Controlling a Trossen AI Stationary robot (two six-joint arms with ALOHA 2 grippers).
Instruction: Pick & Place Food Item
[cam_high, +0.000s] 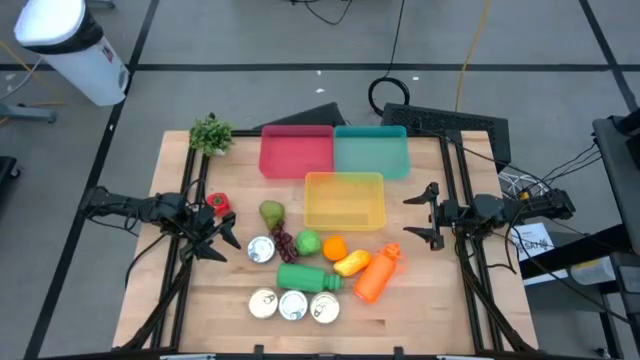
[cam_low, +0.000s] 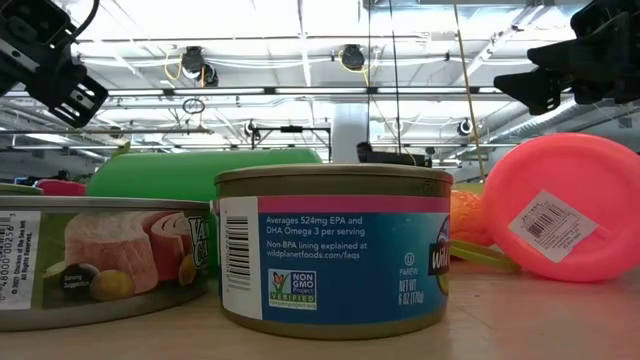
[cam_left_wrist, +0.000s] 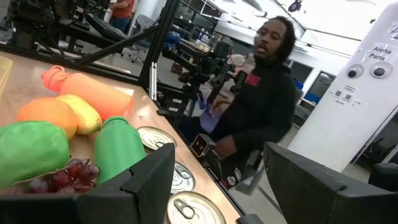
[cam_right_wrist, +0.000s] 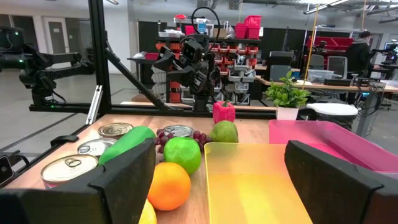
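Food items lie clustered on the counter (cam_high: 420, 300) below the yellow bin (cam_high: 344, 200): a pear (cam_high: 271, 212), grapes (cam_high: 284, 241), a green apple (cam_high: 308, 242) and an orange (cam_high: 334, 247). Nothing is held. The left hand (cam_high: 222, 238), fingers spread, hovers just beside the pear and a can (cam_high: 261, 249); the right hand (cam_high: 428, 215) waits spread, beside the yellow bin. One item should be centred between the fingers before closing, with the neighbouring can avoided.

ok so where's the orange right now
In the high view the orange sits mid-table, between the green apple and the yellow fruit, just below the yellow bin.
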